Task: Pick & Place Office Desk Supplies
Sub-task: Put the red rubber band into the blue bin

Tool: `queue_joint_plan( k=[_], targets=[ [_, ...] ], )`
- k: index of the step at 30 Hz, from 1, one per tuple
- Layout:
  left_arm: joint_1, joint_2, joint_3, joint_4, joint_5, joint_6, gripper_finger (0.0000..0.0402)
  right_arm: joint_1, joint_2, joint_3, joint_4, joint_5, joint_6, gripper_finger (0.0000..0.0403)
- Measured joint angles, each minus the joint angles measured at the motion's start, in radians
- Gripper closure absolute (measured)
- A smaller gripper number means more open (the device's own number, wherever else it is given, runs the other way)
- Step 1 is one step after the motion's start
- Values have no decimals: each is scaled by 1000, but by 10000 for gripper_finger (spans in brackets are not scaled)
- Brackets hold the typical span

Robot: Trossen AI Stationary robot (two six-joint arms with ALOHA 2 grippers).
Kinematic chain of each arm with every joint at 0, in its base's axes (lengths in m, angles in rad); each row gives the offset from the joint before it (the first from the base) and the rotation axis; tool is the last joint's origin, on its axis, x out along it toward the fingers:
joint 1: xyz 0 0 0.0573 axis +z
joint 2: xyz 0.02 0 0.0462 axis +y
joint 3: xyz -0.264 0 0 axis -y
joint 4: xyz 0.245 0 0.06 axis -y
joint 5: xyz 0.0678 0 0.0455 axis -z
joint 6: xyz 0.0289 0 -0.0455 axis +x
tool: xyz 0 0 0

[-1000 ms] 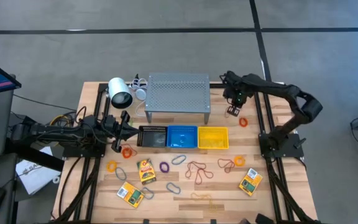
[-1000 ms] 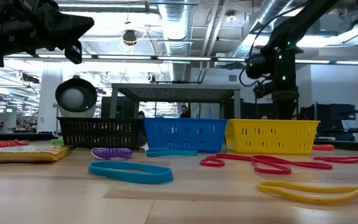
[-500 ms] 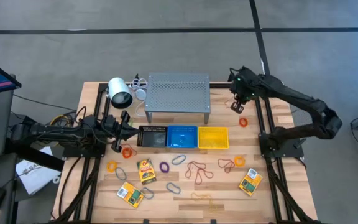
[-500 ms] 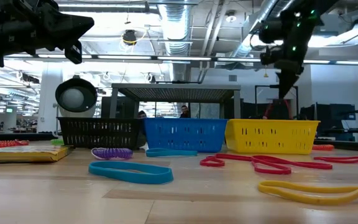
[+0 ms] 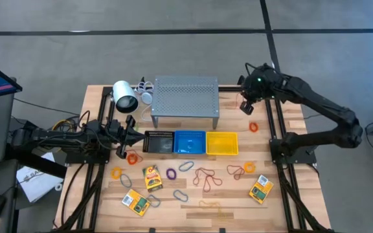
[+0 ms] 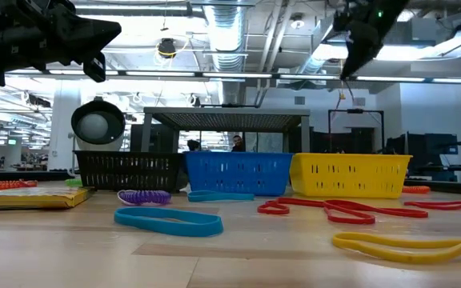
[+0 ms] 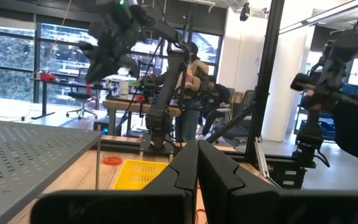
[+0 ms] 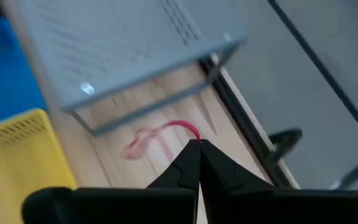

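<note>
A thin red band loop (image 8: 166, 132) hangs pinched at the fingertips of the right gripper (image 8: 194, 144), trailing as a limp, curved strand. It is held above the table's far right area, beside the grey perforated metal shelf (image 5: 185, 96), with an orange band loop (image 5: 254, 126) lying on the wood below and just nearer. The yellow basket (image 5: 221, 144) sits near, next to the blue basket (image 5: 190, 143) and black basket (image 5: 158, 142). Other loops and crayon packs (image 5: 261, 189) lie scattered on the front of the table (image 5: 283, 207). The left gripper (image 5: 129, 131) waits with fingers together at the left, beside the black basket.
</note>
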Motion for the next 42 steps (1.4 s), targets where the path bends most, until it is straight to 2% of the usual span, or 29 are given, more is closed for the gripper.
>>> queue_joint_plan(
  k=[13,24,27,31,37,42],
  targets=[
    [0,0,0,4,0,0,399,172,1,85,167,-103,19,403],
    [0,22,1,9,0,-3,394,353,70,85,443,-228,32,403],
    [0,58,22,4,0,-24,376,387,119,84,494,-234,21,403],
    [0,136,68,2,0,-27,333,414,196,84,540,-233,-14,403],
    [0,309,134,-5,0,-27,264,444,299,84,607,-234,-35,403],
    [0,461,218,-5,0,-27,226,464,360,84,686,-254,-43,403]
  ],
)
